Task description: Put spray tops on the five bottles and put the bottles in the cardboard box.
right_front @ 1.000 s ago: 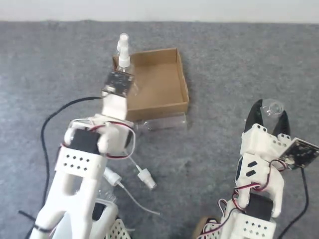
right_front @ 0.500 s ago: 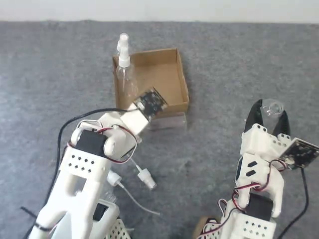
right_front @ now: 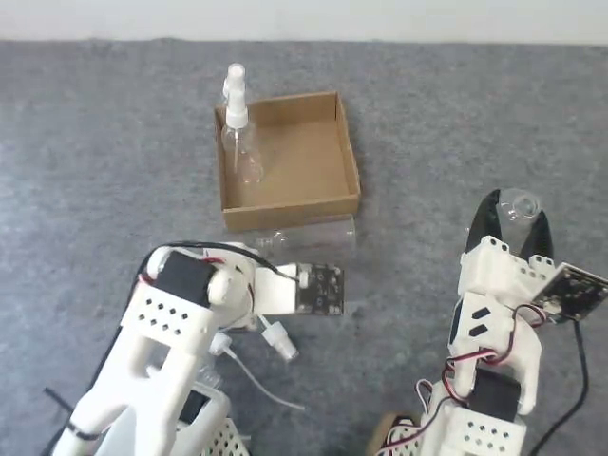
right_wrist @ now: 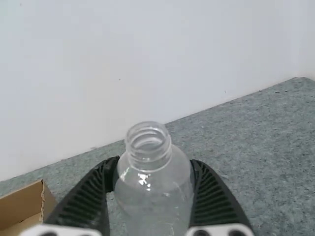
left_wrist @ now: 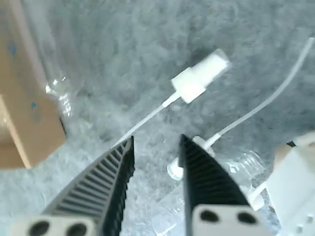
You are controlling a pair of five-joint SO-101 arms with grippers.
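high view, count it up: one cardboard box (right_front: 294, 207) upper middle, five bottles, two loose tops. two capped bottles stand inside by the left wall, bare bottle (right_front: 309, 234) lies along the front wall. spray top, second spray top and another bottle lie lower left. left gripper (left_wrist: 155, 142) is parted and empty over them. right gripper (right_wrist: 150, 169) is clamped on the open-necked bottle (right_wrist: 147, 140), right side.

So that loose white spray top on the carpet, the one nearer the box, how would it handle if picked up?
Probably light: the spray top is small plastic. Its thin tube looks bendy, so it would likely flop or wobble when lifted. The rounded head might roll if nudged, though the carpet should damp that.
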